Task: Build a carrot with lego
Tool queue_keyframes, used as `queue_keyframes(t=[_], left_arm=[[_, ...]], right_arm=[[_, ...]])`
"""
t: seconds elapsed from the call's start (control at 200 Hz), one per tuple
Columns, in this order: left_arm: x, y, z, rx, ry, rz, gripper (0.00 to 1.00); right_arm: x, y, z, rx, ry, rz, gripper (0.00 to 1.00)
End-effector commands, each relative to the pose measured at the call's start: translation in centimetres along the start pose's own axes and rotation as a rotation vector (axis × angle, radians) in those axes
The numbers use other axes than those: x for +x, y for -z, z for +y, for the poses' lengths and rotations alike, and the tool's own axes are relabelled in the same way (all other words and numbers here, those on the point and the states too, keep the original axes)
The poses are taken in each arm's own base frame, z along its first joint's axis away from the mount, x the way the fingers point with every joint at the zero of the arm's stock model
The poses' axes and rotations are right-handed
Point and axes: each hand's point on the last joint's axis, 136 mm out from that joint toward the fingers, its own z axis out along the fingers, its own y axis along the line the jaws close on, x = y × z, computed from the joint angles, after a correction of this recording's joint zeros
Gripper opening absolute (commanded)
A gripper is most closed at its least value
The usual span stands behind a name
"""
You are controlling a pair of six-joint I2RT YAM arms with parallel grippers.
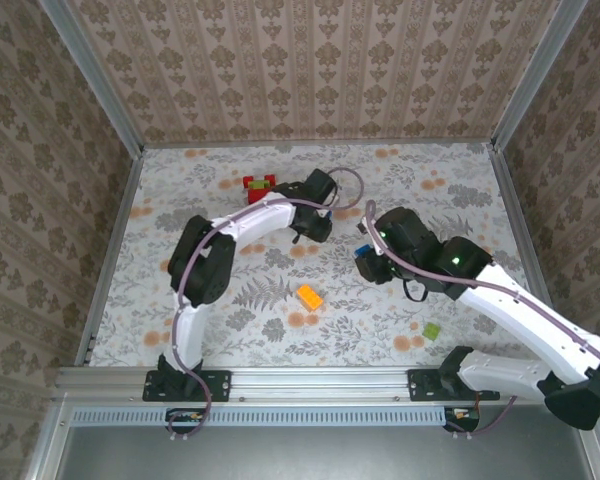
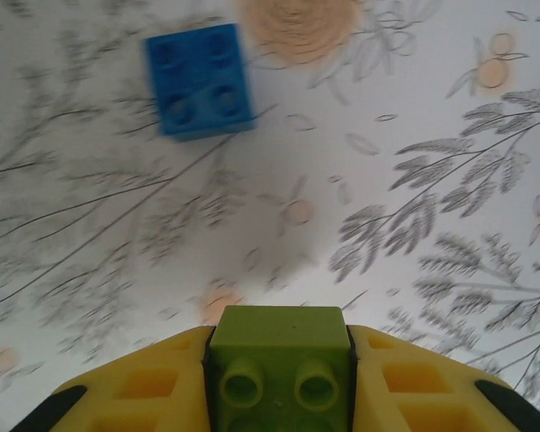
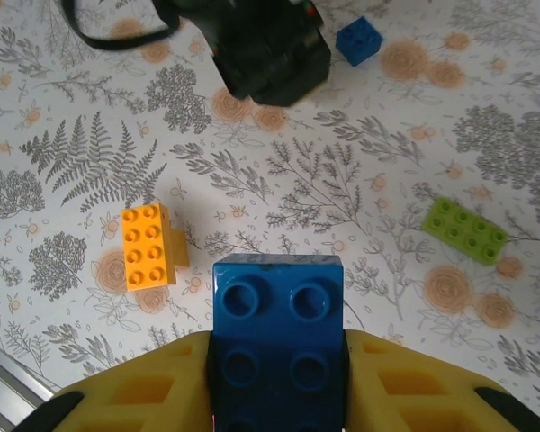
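Note:
My left gripper (image 2: 279, 346) is shut on a green lego brick (image 2: 279, 328), studs toward the camera, held above the table. A blue square brick (image 2: 198, 79) lies on the table ahead of it. My right gripper (image 3: 279, 346) is shut on a larger blue brick (image 3: 279, 306), also clear of the table. Below it lie an orange oblong brick (image 3: 147, 245) to the left and a light green oblong brick (image 3: 463, 228) to the right. From above, the left gripper (image 1: 311, 227) and right gripper (image 1: 366, 260) hang near each other at mid-table.
A red brick with green on it (image 1: 259, 184) sits at the back of the table, left of the left arm's wrist. The orange brick (image 1: 309, 296) and green brick (image 1: 432, 330) lie nearer the front. Patterned walls close in the table on three sides.

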Motion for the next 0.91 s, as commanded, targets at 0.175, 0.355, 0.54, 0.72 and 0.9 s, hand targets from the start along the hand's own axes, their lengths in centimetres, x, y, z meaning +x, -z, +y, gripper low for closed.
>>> queue_keyframes(t=[0.175, 0.355, 0.54, 0.72, 0.9], left_arm=[[-1.3, -1.6, -2.9, 0.075, 0.011, 0.018, 0.36], [-1.3, -2.8, -3.7, 0.091, 0.006, 0.034, 0.40], [-1.5, -3.3, -4.0, 0.108, 0.013, 0.036, 0.47], [-2.3, -2.6, -4.4, 0.131, 0.014, 0.017, 0.53], [-4.3, 1.7, -3.4, 0.136, 0.019, -0.080, 0.62]], right_arm=[[1.9, 2.0, -1.9, 0.071, -0.015, 0.009, 0.35], [2.3, 1.8, -1.8, 0.063, -0.014, 0.015, 0.35], [2.7, 1.7, -1.8, 0.060, -0.015, 0.021, 0.35], [2.9, 1.7, -1.8, 0.055, -0.021, 0.022, 0.35], [3.4, 1.4, -1.0, 0.005, -0.025, 0.035, 0.35]])
